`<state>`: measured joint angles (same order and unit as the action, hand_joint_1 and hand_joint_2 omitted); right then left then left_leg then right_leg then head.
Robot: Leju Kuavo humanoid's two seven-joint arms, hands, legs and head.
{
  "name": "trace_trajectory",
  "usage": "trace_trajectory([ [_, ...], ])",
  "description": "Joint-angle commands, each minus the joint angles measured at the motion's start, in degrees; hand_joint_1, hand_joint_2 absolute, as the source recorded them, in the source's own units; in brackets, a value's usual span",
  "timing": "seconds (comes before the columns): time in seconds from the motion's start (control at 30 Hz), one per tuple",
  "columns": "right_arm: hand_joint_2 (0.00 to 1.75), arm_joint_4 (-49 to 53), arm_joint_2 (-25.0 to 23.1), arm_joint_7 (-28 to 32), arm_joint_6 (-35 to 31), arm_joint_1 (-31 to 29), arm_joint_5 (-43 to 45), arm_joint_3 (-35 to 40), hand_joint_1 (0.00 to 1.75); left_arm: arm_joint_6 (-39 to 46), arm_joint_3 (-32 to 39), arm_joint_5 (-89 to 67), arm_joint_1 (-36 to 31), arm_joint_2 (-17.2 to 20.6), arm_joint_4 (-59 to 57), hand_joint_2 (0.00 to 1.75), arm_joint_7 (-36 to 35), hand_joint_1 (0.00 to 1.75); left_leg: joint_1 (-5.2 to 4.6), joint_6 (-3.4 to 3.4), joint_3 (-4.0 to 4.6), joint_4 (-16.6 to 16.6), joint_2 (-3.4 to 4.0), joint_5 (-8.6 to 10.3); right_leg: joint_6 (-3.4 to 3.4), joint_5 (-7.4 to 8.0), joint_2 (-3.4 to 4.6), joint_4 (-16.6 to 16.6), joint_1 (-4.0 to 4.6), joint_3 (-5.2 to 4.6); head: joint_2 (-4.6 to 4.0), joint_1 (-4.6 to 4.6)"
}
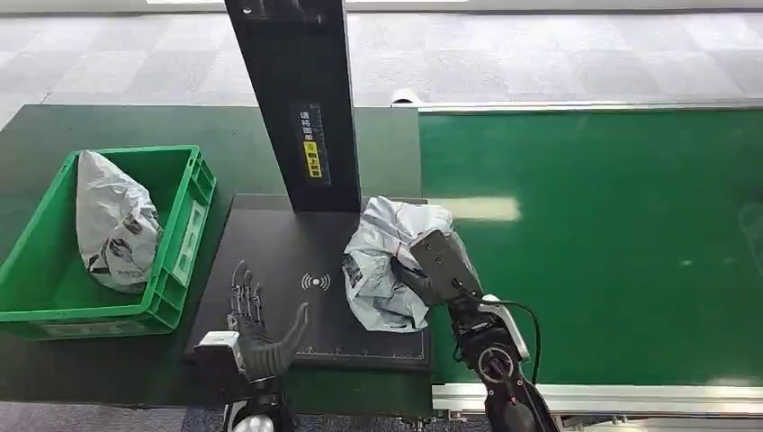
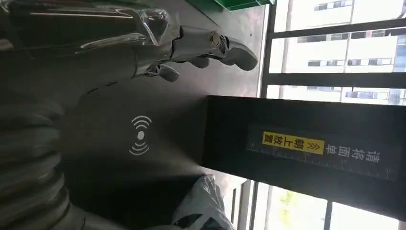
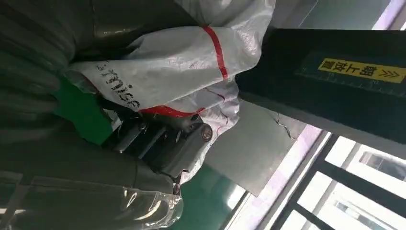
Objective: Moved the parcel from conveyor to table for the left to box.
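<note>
Grey floor tiles run behind a dark green surface (image 1: 108,126) on your left and a bright green conveyor (image 1: 612,234) on your right. Between them lies a black scanner pad (image 1: 270,270) with a white wireless mark, and a black post (image 1: 297,99) bearing a yellow label rises from its far edge.

Your right robot hand (image 1: 432,270) grasps the parcel (image 1: 387,261), a crumpled grey-white plastic mailer with red stripes and dark print. The parcel rests on the pad's right side, at about 3 o'clock from the wireless mark, just in front of the post and overhanging the pad's edge toward the conveyor. In the right wrist view you see the fingers (image 3: 163,139) pressed into the bag's folds.

Your left robot hand (image 1: 256,328) sits released at about 7 o'clock from the wireless mark, fingers spread and pointing away from you, thumb out to the side, holding nothing.

At 9 o'clock from the pad stands a green crate (image 1: 184,216) on the surface, with another grey mailer bag (image 1: 112,220) leaning inside it.
</note>
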<state>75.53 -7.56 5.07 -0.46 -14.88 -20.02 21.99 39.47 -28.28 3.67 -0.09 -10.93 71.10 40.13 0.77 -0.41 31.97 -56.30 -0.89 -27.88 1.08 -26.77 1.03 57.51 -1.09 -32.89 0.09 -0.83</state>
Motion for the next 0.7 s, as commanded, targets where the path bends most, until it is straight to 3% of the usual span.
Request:
trace_trajectory([
  [0.03, 1.75, -13.69, -0.77, 2.07, 6.20, -7.87, 3.99, 5.20, 1.75, -1.20, -1.76, 0.84, -5.13, -3.21, -8.12, 1.75, -0.13, 0.00, 0.00, 0.04, -0.05, 0.02, 0.10, 0.03, -0.06, 0.05, -0.04, -0.05, 0.03, 0.04, 0.00, -0.02],
  [0.63, 1.75, -16.89, -1.31, 2.78, 6.20, -10.05, 4.03, 7.25, 1.75, -1.67, -1.35, 1.44, -5.32, -3.46, -8.80, 1.75, -0.13, 0.00, 0.00, 0.04, -0.04, 0.00, 0.04, 0.01, -0.06, 0.02, -0.10, -0.03, 0.03, 0.06, 0.00, 0.00],
  [0.67, 1.75, -17.75, -1.47, 2.82, 5.87, -10.54, 4.31, 7.37, 0.93, -2.08, -1.54, 1.34, -5.68, -3.38, -9.52, 1.75, -0.13, 0.00, -0.01, 0.03, -0.04, 0.01, 0.07, 0.01, -0.05, 0.02, -0.04, -0.02, 0.01, 0.03, 0.00, 0.00],
  [0.7, 1.75, -18.09, -1.45, 2.82, 5.86, -10.73, 4.31, 7.60, 0.00, -2.21, -1.70, 1.22, -5.80, -3.31, -9.79, 1.75, -0.13, 0.00, -0.02, 0.02, -0.09, 0.04, 0.12, 0.01, -0.04, 0.03, 0.03, -0.04, 0.00, 0.06, 0.00, 0.07],
])
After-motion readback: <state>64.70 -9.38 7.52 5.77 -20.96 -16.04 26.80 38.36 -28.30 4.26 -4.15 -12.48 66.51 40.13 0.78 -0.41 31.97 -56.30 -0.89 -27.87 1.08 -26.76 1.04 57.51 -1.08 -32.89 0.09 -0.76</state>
